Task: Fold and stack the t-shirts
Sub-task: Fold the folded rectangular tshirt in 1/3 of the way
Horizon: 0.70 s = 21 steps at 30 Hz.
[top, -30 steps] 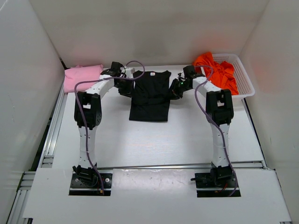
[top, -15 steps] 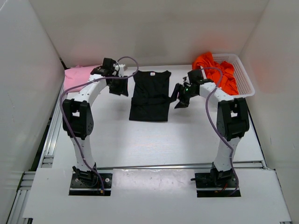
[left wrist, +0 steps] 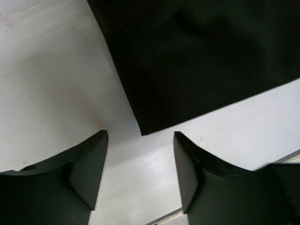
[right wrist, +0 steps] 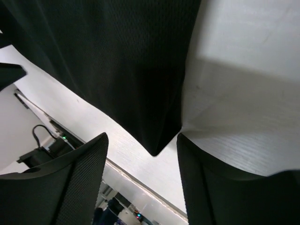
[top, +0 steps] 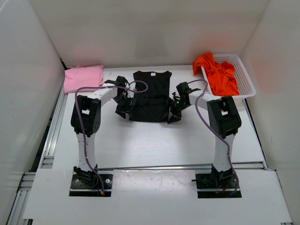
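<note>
**Both claws parked at the black tee's bottom corners, nothing grabbed**

From the top camera, the black t-shirt (top: 151,93) lies flat on the white table (top: 154,145), a little toward 12 o'clock from the middle. Its collar is at 12 and its hem at 6, and it reads as a fairly neat, narrow rectangle.

The left gripper (top: 125,108) sits at the shirt's 7 o'clock corner, and the right gripper (top: 174,113) mirrors it at the 5 o'clock corner. In both wrist views the jaws stand spread wide. The hem corner pokes into the gap between the tips, with bare table on either side, so neither claw is pinching any cloth. Whether the tips touch the tabletop is hard to tell.

The pink t-shirt (top: 83,78) is a folded bundle at 10 o'clock by the table's far left corner, right beside the left arm. The orange-red t-shirt (top: 218,72) is bunched up at 2 o'clock in the white mesh basket (top: 245,77), spilling over the rim on the side nearest the black shirt.
</note>
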{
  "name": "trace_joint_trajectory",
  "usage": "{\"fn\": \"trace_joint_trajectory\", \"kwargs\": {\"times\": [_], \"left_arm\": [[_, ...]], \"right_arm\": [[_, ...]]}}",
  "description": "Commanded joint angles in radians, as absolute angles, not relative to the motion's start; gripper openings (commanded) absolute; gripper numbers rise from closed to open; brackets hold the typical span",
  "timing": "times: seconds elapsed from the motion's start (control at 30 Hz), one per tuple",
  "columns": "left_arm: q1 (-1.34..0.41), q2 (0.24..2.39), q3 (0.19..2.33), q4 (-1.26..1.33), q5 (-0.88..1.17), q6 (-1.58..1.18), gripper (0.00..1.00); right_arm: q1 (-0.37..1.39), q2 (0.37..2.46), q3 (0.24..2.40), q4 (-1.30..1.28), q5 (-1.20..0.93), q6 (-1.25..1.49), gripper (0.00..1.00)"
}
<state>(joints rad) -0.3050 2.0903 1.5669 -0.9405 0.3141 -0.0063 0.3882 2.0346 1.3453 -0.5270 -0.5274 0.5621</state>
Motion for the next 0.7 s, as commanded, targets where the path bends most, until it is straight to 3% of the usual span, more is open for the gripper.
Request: {"fn": "trace_joint_trajectory", "kwargs": {"times": [0.0,0.07,0.1,0.2,0.23,0.33,0.37,0.43,0.53,0.67], "left_arm": [[-0.305,2.108,1.603,-0.927,0.341,0.000,0.66],[-0.305,2.132,1.603,-0.927,0.341,0.000,0.58],[-0.305,2.132,1.603,-0.927,0.341,0.000,0.46],[-0.305,2.143,1.612,-0.927,0.353,0.000,0.35],[-0.305,2.143,1.621,-0.927,0.363,0.000,0.24],[-0.305,2.154,1.632,-0.917,0.364,0.000,0.11],[-0.305,2.163,1.643,-0.917,0.364,0.000,0.11],[-0.305,2.163,1.643,-0.917,0.373,0.000,0.11],[-0.314,2.094,1.580,-0.928,0.399,0.000,0.11],[-0.368,1.948,1.413,-0.939,0.289,0.000,0.11]], "right_arm": [[0.382,2.092,1.368,-0.494,-0.529,0.572,0.63],[0.382,2.103,1.368,-0.494,-0.529,0.583,0.53],[0.382,2.103,1.380,-0.494,-0.529,0.583,0.48],[0.382,2.126,1.402,-0.483,-0.557,0.592,0.36],[0.382,2.126,1.402,-0.483,-0.557,0.592,0.29],[0.382,2.126,1.411,-0.483,-0.545,0.592,0.17],[0.382,2.126,1.411,-0.483,-0.545,0.592,0.08],[0.382,2.126,1.401,-0.483,-0.555,0.592,0.01],[0.382,2.079,1.345,-0.483,-0.571,0.565,0.00],[0.393,1.968,1.234,-0.570,-0.571,0.456,0.00]]}}
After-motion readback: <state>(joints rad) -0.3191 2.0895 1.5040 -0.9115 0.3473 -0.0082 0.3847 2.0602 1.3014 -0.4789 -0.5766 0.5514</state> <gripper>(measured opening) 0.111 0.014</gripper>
